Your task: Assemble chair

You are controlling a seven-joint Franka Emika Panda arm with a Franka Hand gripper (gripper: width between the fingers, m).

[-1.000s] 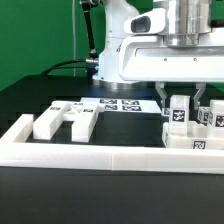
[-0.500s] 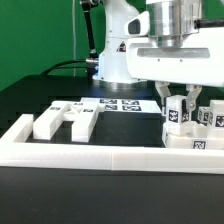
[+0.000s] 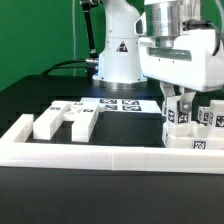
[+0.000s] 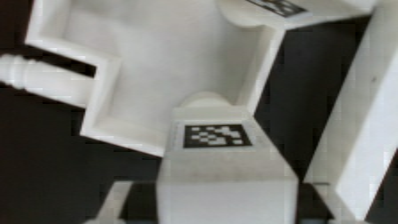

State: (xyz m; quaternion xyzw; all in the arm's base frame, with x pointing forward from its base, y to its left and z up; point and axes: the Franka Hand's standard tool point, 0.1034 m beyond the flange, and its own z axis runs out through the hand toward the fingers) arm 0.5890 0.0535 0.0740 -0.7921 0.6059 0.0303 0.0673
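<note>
Shows the tagged chair part [image 3: 178, 114] upright at the exterior view's right, standing on the white base piece. Keeps the same place as a second ago. Finds no shift either among the loose legs [image 3: 62, 122] at the exterior view's left, at the marker board [image 3: 120, 103], or at the border wall [image 3: 100, 157].

Turns the part along with the claw: puts the claw [image 3: 180, 102] a little more toward the exterior view's left and turned at the wrist, low over that tagged part. Tells the claw's state: clamped. Fills the wrist view with the same part and its tag [image 4: 217, 135], and shows the fingertips on both sides of it.

Means probably a closed grasp, not just a lining-up for one. Has the joining under way.
</note>
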